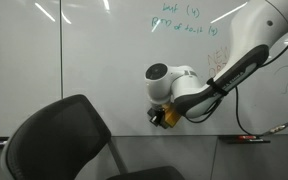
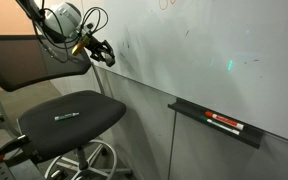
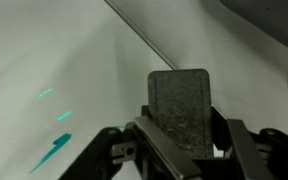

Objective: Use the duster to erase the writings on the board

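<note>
Wrist view: the small dark grey duster block point(image 3: 179, 108) is pinched between the fingers of the gripper point(image 3: 181, 140), low beside the glossy white whiteboard point(image 3: 44, 50), while the teal-green handwritten lines point(image 1: 189, 22) higher up are judged wholly unerased

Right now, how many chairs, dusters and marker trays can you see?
chair: 1
duster: 1
tray: 2
Total: 4

Gripper point(image 1: 164, 118) clamps duster point(image 1: 171, 117) (yellowish side showing) low before board point(image 1: 84, 50).
</note>
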Tool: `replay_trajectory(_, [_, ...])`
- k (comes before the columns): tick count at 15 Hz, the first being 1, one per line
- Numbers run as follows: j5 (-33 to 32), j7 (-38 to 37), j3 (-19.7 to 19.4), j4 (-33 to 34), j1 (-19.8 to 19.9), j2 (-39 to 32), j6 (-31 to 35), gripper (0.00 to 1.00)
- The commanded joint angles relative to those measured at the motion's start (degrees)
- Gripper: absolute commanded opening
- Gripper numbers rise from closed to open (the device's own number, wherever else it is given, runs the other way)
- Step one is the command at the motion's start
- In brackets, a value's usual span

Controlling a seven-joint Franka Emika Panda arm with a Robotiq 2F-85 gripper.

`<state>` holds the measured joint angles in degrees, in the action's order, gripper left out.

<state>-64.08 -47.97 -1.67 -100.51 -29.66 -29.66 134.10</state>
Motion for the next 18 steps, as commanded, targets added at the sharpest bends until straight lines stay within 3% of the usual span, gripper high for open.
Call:
replay_trajectory(1, [-6.91,-6.82,1.52,-1.02,2.59,1.98,-2.65,0.31])
replay_trajectory(5, [-14.41,-11.04,2.85,0.35,4.49,0.66,-6.47,0.31])
replay_trajectory(11, [-23.29,-11.68,5.39,2.63,7.11,-0.76,-12.09,0.31])
replay_trajectory(18, [-24.36,-11.53,9.07,2.2,8.26,-3.46,-14.96,0.31])
